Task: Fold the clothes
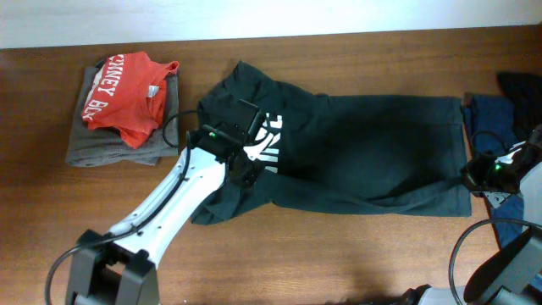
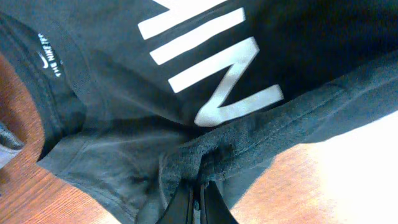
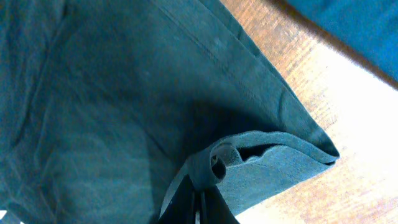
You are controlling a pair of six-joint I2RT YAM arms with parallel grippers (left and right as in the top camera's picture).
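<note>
Left gripper (image 1: 243,174) clamped on T-shirt (image 1: 364,152) shoulder fold, right gripper (image 1: 474,176) pinching hem corner near desk (image 1: 339,254) right edge. Shallow pinches could slip under tension.

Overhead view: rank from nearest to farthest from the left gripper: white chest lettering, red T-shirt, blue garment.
1. White lettering on the dark T-shirt, beside the left gripper.
2. Red T-shirt, upper left.
3. Blue garment, right edge.

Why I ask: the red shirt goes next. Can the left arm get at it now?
Probably not yet: the left fingers are shut on the dark shirt. Once released, the red shirt lies nearby, unobstructed.
</note>
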